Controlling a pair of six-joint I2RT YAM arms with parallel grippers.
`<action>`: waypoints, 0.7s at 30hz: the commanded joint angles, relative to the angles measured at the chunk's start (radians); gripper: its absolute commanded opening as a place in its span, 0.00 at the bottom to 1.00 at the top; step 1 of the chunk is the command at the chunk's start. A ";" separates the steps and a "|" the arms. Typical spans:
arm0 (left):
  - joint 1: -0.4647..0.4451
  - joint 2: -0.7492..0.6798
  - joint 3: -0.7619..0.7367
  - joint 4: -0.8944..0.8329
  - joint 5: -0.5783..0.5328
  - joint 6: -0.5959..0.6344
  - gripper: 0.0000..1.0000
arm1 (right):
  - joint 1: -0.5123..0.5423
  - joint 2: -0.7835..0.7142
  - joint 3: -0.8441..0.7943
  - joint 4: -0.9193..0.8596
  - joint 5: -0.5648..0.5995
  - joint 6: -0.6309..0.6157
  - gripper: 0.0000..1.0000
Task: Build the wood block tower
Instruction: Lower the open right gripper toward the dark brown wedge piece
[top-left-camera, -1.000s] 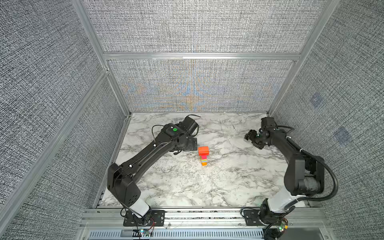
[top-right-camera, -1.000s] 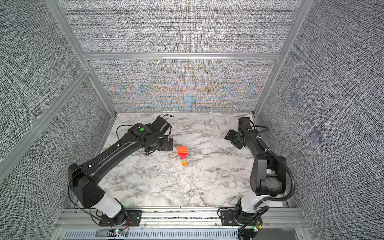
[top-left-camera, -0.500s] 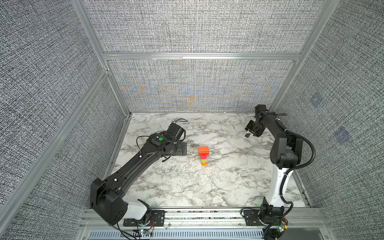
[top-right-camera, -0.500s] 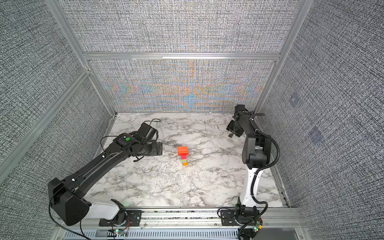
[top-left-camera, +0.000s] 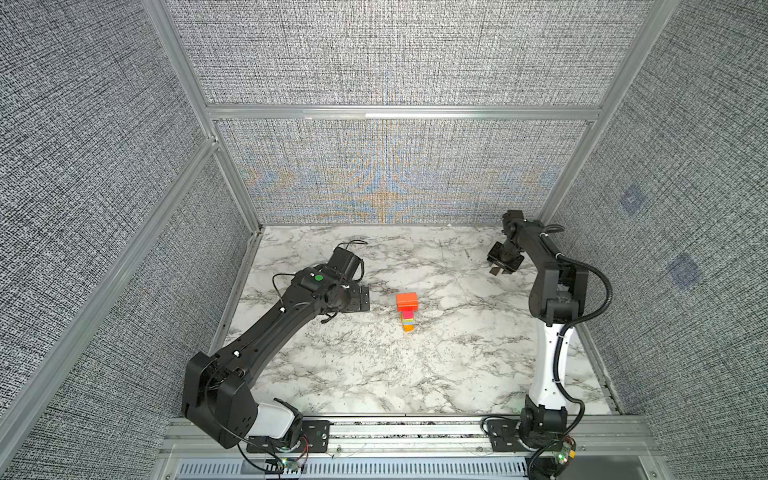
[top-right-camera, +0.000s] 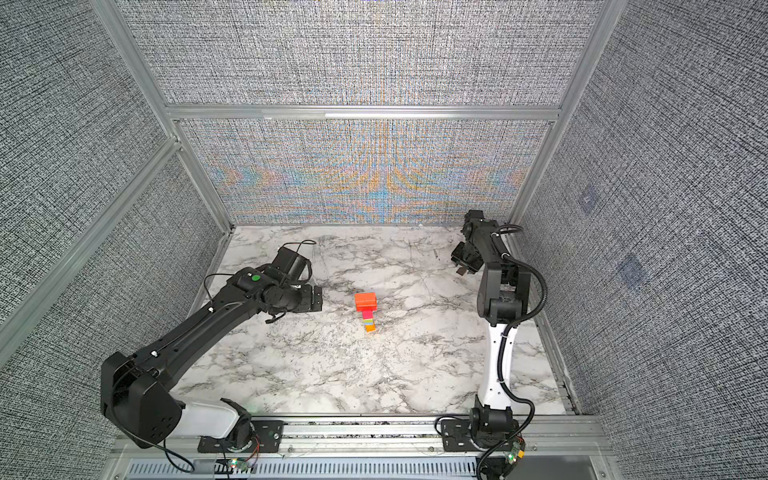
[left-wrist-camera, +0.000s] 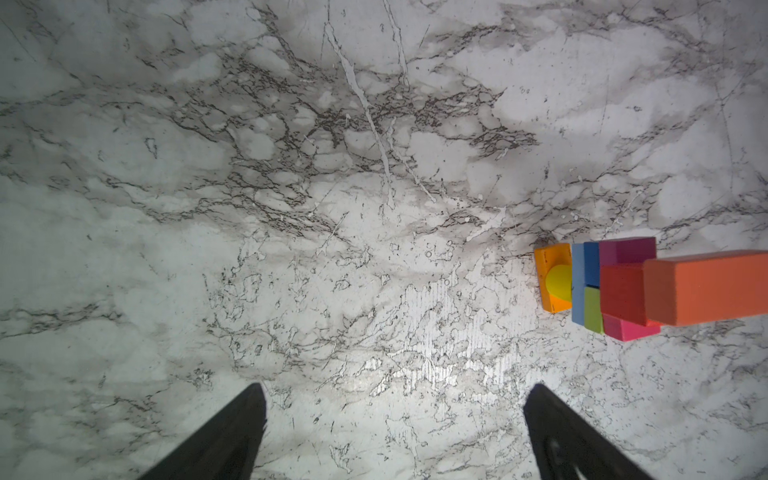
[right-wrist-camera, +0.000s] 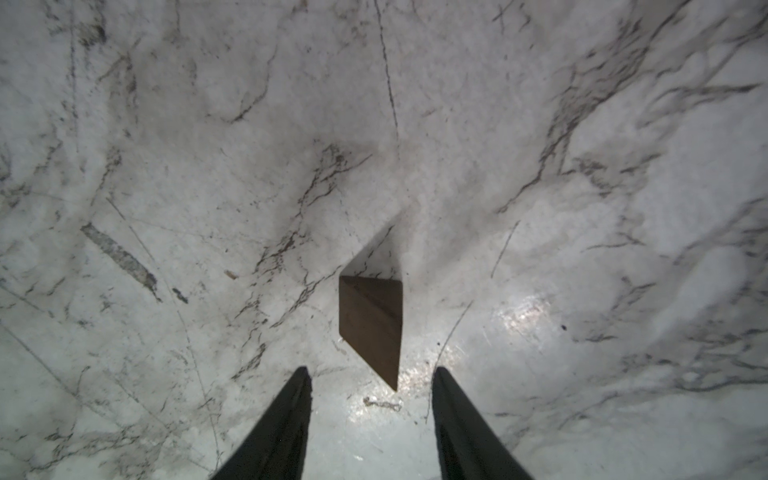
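Note:
The wood block tower (top-left-camera: 407, 311) (top-right-camera: 365, 309) stands mid-table, a slim stack of orange, blue, yellow-green and magenta blocks under a wider red-orange slab (left-wrist-camera: 706, 291). My left gripper (top-left-camera: 354, 299) (left-wrist-camera: 395, 390) hangs wide open and empty to the tower's left, well apart from it. A small dark brown block (right-wrist-camera: 372, 328) (top-left-camera: 496, 271) lies alone at the back right. My right gripper (top-left-camera: 502, 266) (right-wrist-camera: 372, 370) hovers over it, open, with the block just ahead of the fingertips and untouched.
Marble tabletop (top-left-camera: 374, 374) enclosed by grey fabric walls with aluminium posts (top-left-camera: 232, 187). The right arm's white link (top-left-camera: 552, 299) stands close to the right wall. A metal rail (top-left-camera: 395, 432) runs along the front edge.
My left gripper has drawn back leftward from the tower. The right arm has reached out toward the back, its gripper staying over the brown block with the jaws narrower.

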 joint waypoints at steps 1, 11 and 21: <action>0.007 0.004 -0.005 0.027 0.027 0.008 0.99 | 0.000 0.016 0.021 -0.050 0.016 -0.003 0.50; 0.013 0.000 -0.019 0.025 0.045 -0.009 0.99 | 0.001 0.051 0.048 -0.057 -0.001 0.000 0.43; 0.018 -0.031 -0.028 0.005 0.034 -0.014 0.99 | -0.009 0.077 0.053 -0.058 -0.017 0.004 0.34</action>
